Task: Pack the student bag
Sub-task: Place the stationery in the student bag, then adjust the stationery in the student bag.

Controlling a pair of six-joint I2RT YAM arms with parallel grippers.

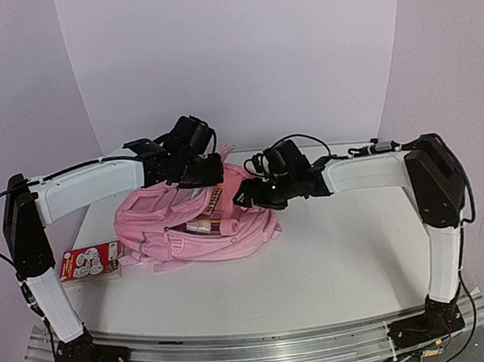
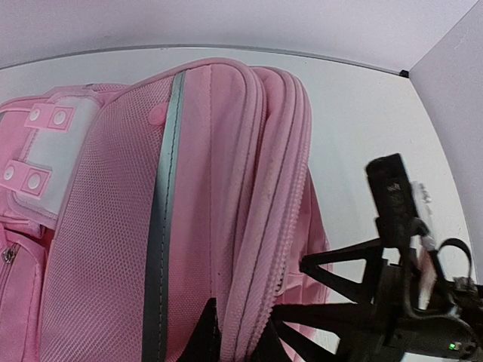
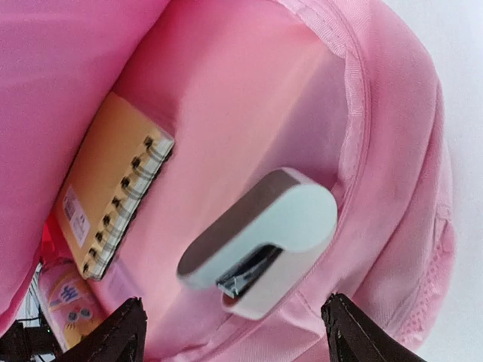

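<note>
The two arms stand closest to us, at the near edge of the white table (image 1: 347, 256). On the left side of the table lies a red and white box (image 1: 89, 262). It is just beside the student bag (image 1: 186, 231), and we cannot tell if the two touch. The student bag is big, soft and pink. It lies in the middle of the table, a bit to the left, and its mouth is open.

The right gripper (image 3: 234, 309) is at the open mouth of the bag. Its two fingers are spread wide and hold nothing. Just past them, inside the bag, we see a white thing (image 3: 279, 226) with a brown top. It looks a bit blurry. Deeper in, on the left, is an orange notebook (image 3: 106, 196) with a wire spine. Below it is a small pink pack (image 3: 68, 302) with pictures on it.

The left gripper (image 2: 235, 335) is up on top of the bag. Its fingers are pressed close together and pinch the bag's zip edge. Behind it all is a pale wall (image 1: 237, 59).
</note>
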